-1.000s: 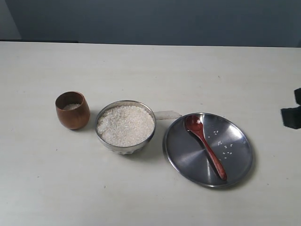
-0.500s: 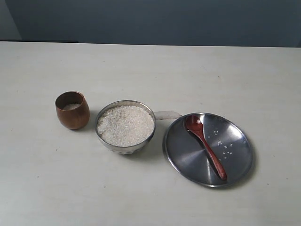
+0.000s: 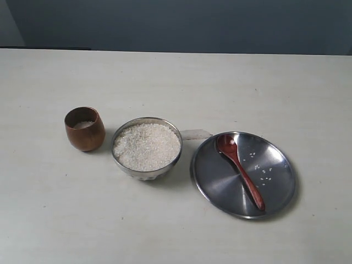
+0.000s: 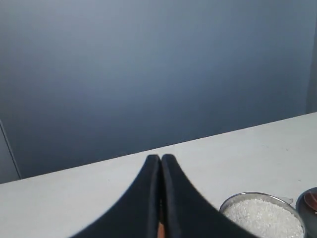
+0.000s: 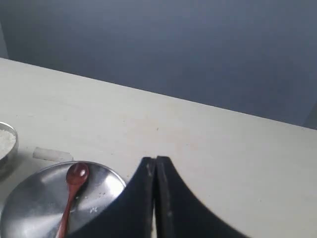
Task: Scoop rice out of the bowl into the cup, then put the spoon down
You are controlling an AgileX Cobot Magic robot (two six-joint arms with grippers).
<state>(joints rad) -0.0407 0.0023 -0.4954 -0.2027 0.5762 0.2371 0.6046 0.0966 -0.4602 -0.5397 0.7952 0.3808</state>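
Note:
The steel bowl [image 3: 147,147] stands mid-table, heaped with white rice [image 3: 147,145]. Left of it is the dark-brown wooden cup [image 3: 84,129], a little rice showing inside. The reddish-brown spoon [image 3: 240,170] lies on the flat steel plate [image 3: 278,179] at the right, nothing holding it. Neither gripper shows in the exterior view. The left gripper [image 4: 160,157] is shut with nothing in it, away from the bowl [image 4: 262,216]. The right gripper [image 5: 155,159] is shut and empty, off to the side of the spoon [image 5: 72,193].
Several loose rice grains [image 3: 263,170] lie scattered on the plate. A small pale strip [image 3: 196,133] rests on the table between bowl and plate. The pale table [image 3: 176,82] runs back to a dark blue wall.
A dark gripper part showed at the right edge of the exterior view two seconds ago and has left the view. The bowl, cup, plate and spoon have not moved.

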